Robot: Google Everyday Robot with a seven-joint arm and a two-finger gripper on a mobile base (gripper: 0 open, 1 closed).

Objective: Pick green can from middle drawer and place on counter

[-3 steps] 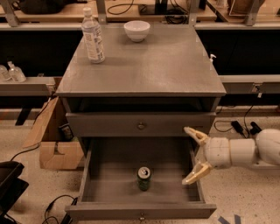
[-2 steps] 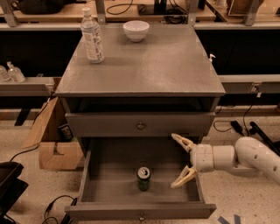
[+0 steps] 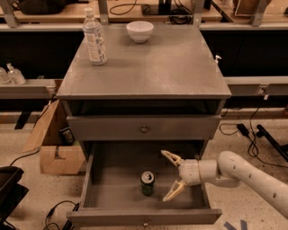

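I see my gripper (image 3: 165, 176) down inside the pulled-out middle drawer (image 3: 112, 204), on its right side, pointing left. Its two pale fingers (image 3: 172, 157) are spread wide, one toward the back of the drawer and one toward the front. They hold nothing and touch nothing. The green can (image 3: 147, 183) stands upright on the drawer floor just left of the fingers, with a small gap between them. Its silver top faces the camera.

Above the drawer, the closed upper drawer front (image 3: 144, 129) shows its round knob. The grey counter (image 3: 148, 67) on top carries a clear plastic bottle (image 3: 94, 37) at its back left and a white bowl (image 3: 139, 30) at the back centre. A tan workbench (image 3: 58, 12) runs behind the cabinet. The floor is speckled, with a cardboard box (image 3: 51, 146) left of the cabinet and black cables (image 3: 245, 130) trailing on the right.

The white arm (image 3: 252, 175) comes in from the lower right. It lies nearly level and reaches over the drawer's right wall to the wrist.
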